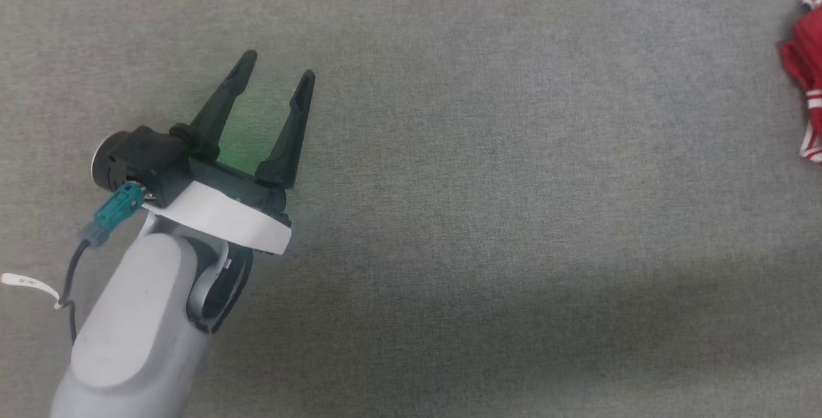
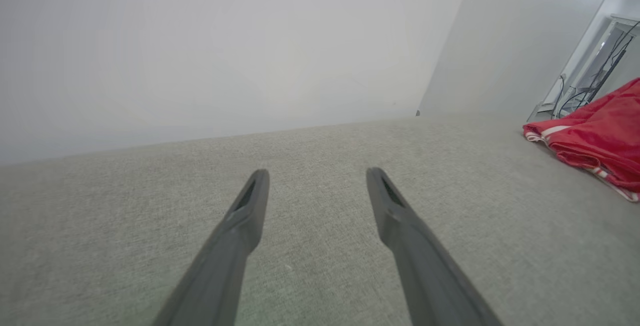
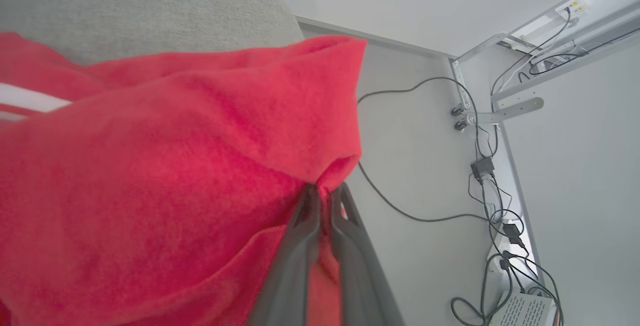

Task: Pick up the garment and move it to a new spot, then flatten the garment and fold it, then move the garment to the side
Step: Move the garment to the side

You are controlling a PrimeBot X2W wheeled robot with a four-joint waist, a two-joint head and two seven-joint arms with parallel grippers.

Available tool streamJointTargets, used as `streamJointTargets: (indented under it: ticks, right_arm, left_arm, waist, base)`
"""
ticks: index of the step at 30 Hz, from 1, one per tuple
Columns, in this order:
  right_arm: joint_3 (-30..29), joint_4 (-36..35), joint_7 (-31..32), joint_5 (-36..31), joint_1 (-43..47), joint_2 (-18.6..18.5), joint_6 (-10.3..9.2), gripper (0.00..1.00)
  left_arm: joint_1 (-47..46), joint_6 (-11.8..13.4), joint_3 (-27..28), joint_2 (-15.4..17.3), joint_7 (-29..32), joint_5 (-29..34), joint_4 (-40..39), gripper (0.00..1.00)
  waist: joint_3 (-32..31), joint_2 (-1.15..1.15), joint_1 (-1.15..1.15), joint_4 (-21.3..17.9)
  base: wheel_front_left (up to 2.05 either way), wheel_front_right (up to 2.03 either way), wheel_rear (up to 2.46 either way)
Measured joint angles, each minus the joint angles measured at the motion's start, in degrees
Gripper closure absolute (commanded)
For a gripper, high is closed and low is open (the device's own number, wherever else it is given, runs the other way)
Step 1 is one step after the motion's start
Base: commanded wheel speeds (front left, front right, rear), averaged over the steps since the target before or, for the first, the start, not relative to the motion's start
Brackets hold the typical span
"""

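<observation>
Garment (image 1: 806, 65): a red jersey with white-striped trim, bunched and creased, lying at the far right edge of a grey cloth-covered worktop (image 1: 488, 167) in the head view. Part of it is cut off by that edge, so no print can be read. The visible strip runs top to bottom along the edge, with striped trim at both ends; its full long axis cannot be told.

In the left wrist view the garment (image 2: 595, 130) sits heaped at the right, a striped hem facing the camera. The left end effector (image 1: 279, 65) hangs over the worktop's left side, well apart from the garment, its two dark fingers spread wide and holding nothing.

In the right wrist view the right end effector (image 3: 325, 189) is pinched closed on a fold of the red cloth (image 3: 175, 166), which drapes across the left of that view beside the worktop's rounded corner. Beyond it lie a pale floor (image 3: 415, 155), a loose dark cable (image 3: 400, 211) and a white rail (image 3: 500, 108) with more wiring.
</observation>
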Motion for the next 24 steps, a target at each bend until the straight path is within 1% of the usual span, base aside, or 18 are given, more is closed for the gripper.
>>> streamJointTargets:
  ticks: [6,14,15,17,18,19,20,24]
  right_arm:
    - [-1.43,4.79,-3.81,-2.85,-2.44,1.30,0.00,1.00]
    - [-3.09,11.56,-6.53,-5.67,-5.44,4.63,0.00,1.00]
    - [-3.42,12.36,-6.83,-5.84,-5.85,4.88,-0.01,0.95]
    - [-3.96,13.66,-7.58,-6.61,-6.53,5.28,-0.01,0.69]
    - [-4.52,14.44,-8.00,-6.62,-6.87,5.57,-0.01,0.61]
    - [-4.77,14.93,-8.36,-6.65,-7.15,5.88,-0.01,0.28]
    - [-4.85,15.46,-8.54,-6.95,-7.53,6.13,-0.01,0.00]
    - [-4.38,16.55,-8.87,-7.38,-8.42,7.32,0.00,0.00]
  left_arm:
    - [-1.84,0.00,-1.01,0.65,0.00,-0.02,0.23,0.00]
    - [-3.19,0.00,-1.94,1.03,0.00,-0.42,0.58,0.00]
    - [-3.40,0.00,-1.97,1.05,0.00,-0.43,0.57,0.00]
    - [-3.53,0.00,-1.93,1.09,0.00,-0.44,0.67,0.00]
    - [-3.53,0.00,-1.88,1.08,0.00,-0.46,0.73,0.00]
    - [-3.53,0.00,-1.69,1.09,0.00,-0.66,0.79,0.00]
    - [-3.53,0.00,-1.57,1.13,0.00,-0.89,0.82,0.00]
    - [-3.27,0.00,-0.58,1.38,0.00,-2.12,0.78,0.00]
  waist:
    - [2.18,0.00,0.00,-0.64]
    - [3.91,0.00,0.00,-0.46]
    - [4.00,0.00,0.00,-0.36]
    - [4.07,0.00,0.00,-0.15]
    - [4.05,0.00,0.00,-0.07]
    - [3.99,0.00,0.00,-0.01]
    - [3.89,0.00,0.00,0.01]
    - [2.99,0.00,0.00,-0.09]
  base:
    - [0.00,0.00,0.00]
    - [0.00,0.00,0.00]
    - [0.00,0.00,0.00]
    - [0.00,0.00,0.00]
    - [0.00,0.00,0.00]
    - [0.00,0.00,0.00]
    - [0.00,0.00,0.00]
    - [0.00,0.00,0.00]
